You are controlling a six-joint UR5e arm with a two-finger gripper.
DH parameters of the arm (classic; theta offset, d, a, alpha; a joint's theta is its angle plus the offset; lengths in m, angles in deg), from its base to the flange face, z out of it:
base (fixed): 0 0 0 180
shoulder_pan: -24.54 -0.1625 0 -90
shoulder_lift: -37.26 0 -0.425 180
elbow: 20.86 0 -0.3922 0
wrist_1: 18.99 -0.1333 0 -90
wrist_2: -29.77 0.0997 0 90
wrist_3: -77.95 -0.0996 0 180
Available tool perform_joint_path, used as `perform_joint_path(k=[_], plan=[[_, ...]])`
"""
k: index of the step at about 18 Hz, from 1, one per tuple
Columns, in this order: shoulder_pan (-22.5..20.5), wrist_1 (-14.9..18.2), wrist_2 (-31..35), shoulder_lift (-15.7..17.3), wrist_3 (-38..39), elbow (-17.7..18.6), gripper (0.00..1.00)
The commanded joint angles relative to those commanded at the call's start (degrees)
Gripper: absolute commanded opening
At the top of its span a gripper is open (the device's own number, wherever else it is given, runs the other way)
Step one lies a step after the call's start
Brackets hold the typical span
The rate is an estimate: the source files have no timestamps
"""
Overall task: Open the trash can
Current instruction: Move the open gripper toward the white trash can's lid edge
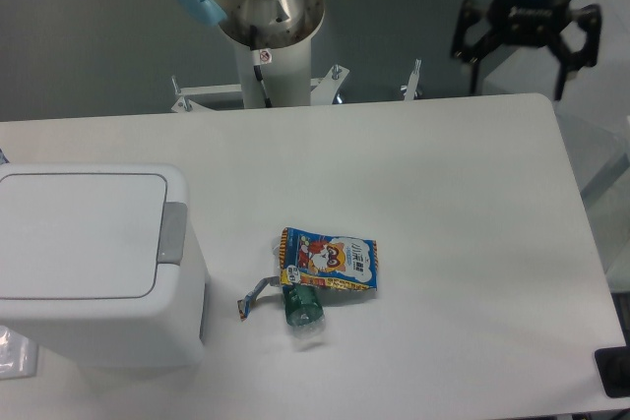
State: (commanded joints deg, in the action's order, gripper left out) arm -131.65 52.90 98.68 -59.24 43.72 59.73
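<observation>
The trash can (84, 263) is a large white boxy bin at the table's left front, its flat lid down and a grey push tab (173, 233) on its right edge. My gripper (522, 76) hangs at the top right, over the table's far right corner, open with its two dark fingers spread wide and nothing between them. It is far from the bin, well to the right and behind it.
A colourful snack packet (330, 261) lies mid-table, with a green-labelled plastic bottle (301, 312) and a small strip beside it. The arm's white base column (271, 56) stands behind the table's back edge. A dark object (615, 371) sits at the front right corner.
</observation>
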Motion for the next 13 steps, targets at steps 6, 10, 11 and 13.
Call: perform_joint_path(k=[6, 10, 11, 13], plan=[[7.3, -0.1, 0.0, -2.4, 9.7, 0.0, 1.00], [8.1, -1.6, -0.1, -2.4, 13.1, 0.0, 1.00], [8.2, -2.4, -0.1, -2.5, 13.7, 0.0, 1.00], [8.2, -3.4, -0.1, -2.7, 14.1, 0.0, 1.00]])
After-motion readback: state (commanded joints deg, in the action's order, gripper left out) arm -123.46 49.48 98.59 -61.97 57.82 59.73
